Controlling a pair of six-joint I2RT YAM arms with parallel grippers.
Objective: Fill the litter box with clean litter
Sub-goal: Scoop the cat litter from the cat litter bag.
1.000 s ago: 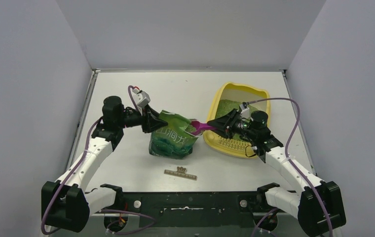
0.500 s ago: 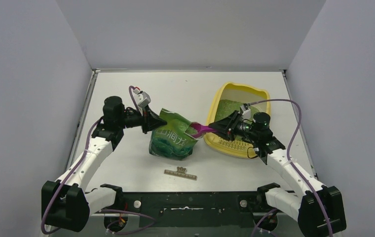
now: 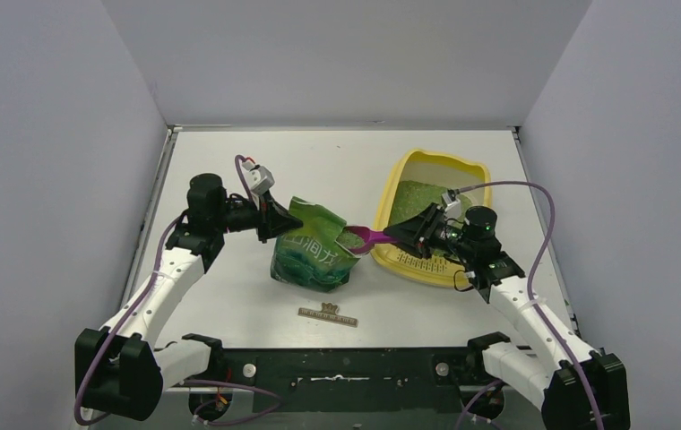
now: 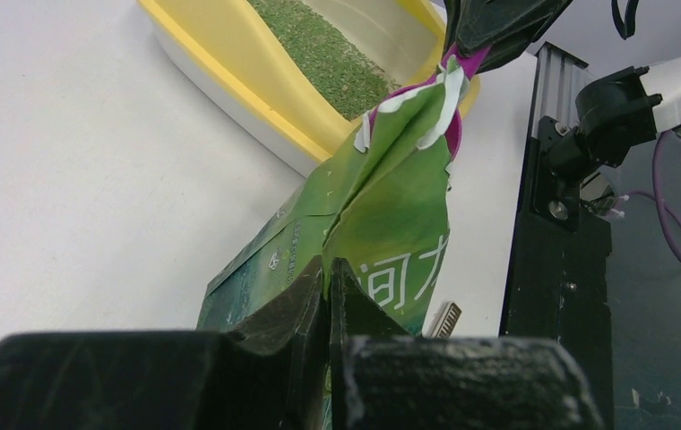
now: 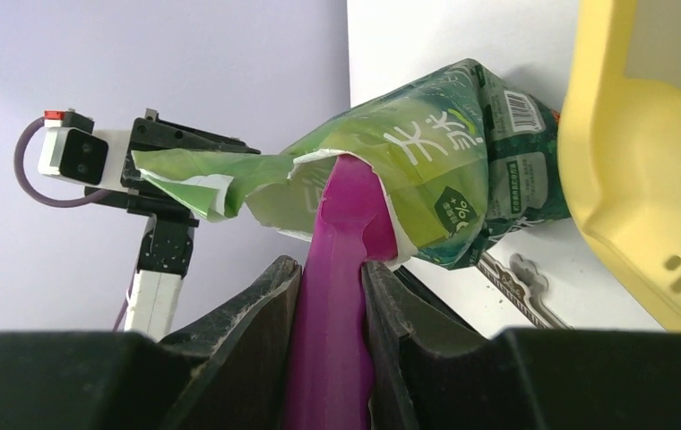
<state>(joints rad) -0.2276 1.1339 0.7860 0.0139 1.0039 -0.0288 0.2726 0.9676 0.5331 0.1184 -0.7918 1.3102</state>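
Two tools are both clamped on something. Your left tool (image 3: 274, 219) is pinched tight on the top edge of the green bag (image 3: 314, 255), and its fingers (image 4: 292, 305) meet on the foil with no gap between them. Your right tool (image 3: 409, 235) grips the handle of the magenta scoop (image 3: 371, 236) between its fingers (image 5: 256, 305). The scoop's bowl reaches ahead of that tool into the bag's torn mouth. The bag stands on the worktop (image 3: 229, 161) between the two tools, its top drawn out toward your left tool. The litter box (image 3: 440, 159) lies beneath and behind your right tool, with its slotted end under the wrist. Clean litter (image 3: 413, 195) covers part of the box floor beyond that tool, on the side away from the arm bases.
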